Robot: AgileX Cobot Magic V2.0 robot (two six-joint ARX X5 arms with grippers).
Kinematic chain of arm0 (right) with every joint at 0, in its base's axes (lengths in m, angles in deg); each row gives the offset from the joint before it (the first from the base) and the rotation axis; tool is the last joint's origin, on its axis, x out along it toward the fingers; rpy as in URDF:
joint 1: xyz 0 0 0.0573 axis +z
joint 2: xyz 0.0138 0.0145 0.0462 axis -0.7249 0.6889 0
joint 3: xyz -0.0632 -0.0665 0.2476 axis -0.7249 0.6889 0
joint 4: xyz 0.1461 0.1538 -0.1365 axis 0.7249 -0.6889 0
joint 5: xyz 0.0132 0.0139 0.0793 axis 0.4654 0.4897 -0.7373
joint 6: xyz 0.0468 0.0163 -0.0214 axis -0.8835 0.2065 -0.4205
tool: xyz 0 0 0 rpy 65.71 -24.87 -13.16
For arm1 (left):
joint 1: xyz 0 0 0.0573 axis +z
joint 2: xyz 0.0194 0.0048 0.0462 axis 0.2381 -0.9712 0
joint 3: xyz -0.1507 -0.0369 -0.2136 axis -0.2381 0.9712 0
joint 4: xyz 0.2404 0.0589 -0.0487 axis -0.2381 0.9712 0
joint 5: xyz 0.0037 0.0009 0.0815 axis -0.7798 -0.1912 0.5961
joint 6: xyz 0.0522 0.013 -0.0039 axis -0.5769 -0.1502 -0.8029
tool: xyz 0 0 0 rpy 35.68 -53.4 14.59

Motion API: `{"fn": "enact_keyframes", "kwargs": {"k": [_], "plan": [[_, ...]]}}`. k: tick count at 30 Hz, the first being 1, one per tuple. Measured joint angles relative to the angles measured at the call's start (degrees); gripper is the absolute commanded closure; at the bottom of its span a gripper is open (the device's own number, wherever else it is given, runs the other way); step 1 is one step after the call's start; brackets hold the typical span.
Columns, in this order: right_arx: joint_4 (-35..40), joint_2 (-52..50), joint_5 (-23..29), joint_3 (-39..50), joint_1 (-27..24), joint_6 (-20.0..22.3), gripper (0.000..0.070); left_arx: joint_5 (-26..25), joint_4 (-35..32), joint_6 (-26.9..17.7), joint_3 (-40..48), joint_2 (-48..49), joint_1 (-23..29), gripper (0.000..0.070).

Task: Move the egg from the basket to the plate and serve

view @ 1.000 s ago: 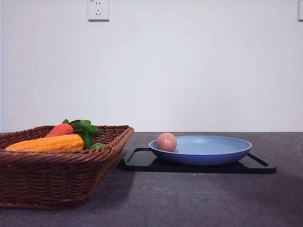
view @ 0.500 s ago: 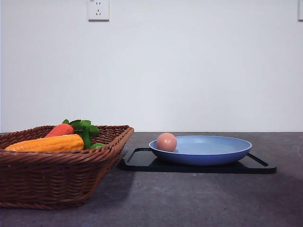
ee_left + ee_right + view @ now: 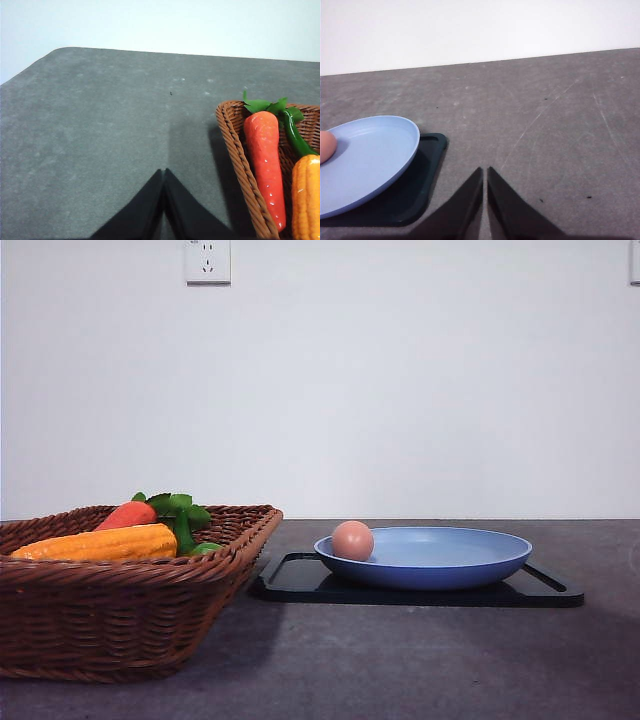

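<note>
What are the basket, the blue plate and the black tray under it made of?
The basket looks like woven wicker: dark-brown strands and a braided rim. The plate is matte light blue with no glare, probably plastic or melamine, though glazed ceramic can't be ruled out. The tray is smooth, slightly glossy black, likely plastic or lacquered wood; its look leaves that open.

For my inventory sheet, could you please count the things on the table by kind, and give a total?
Foods: 4 (egg, carrot, corn, green pepper)
Basket: 1
Plate: 1
Tray: 1
Total: 7
</note>
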Motion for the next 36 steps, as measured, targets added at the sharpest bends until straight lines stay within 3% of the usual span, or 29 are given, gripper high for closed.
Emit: {"fn": "enact_keyframes", "kwargs": {"k": [36], "plan": [[0.0, 0.0, 0.0, 0.0, 0.0, 0.0, 0.0700, 0.0, 0.0, 0.0, 0.0, 0.0, 0.0, 0.0700]]}}
